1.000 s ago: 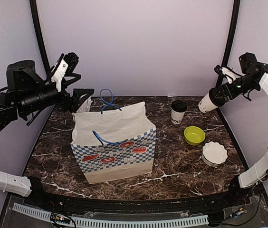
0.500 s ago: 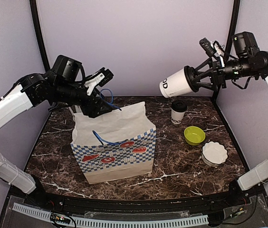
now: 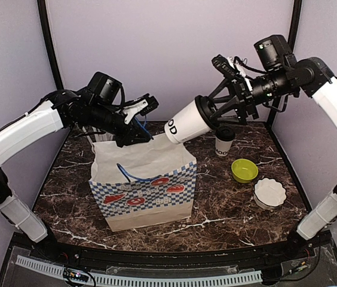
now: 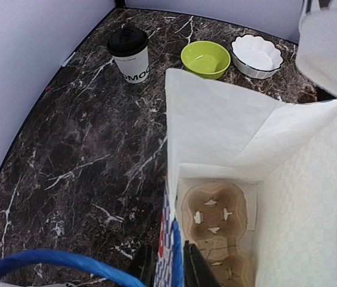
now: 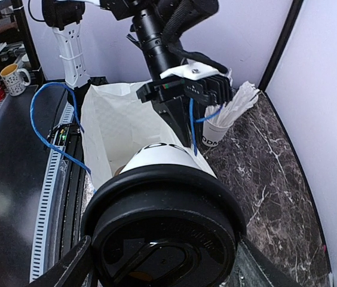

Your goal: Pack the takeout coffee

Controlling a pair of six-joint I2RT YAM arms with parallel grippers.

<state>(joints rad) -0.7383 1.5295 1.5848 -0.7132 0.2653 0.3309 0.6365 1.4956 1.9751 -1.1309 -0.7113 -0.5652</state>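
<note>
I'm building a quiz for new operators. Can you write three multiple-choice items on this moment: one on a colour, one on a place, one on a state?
1. The paper bag's handles are: A red; B green; C blue.
2. The free coffee cup is: A standing on the table near the lime-green bowl; B inside the bag; C lying on its side behind the bag.
3. The held coffee cup in the right gripper is: A upright; B tilted, base toward the bag; C lidless.

Answers:
1. C, since both cord loops are blue.
2. A, since it stands upright beside the bowl, lid on.
3. B, since its base points at the bag's mouth and its black lid is on.
</note>
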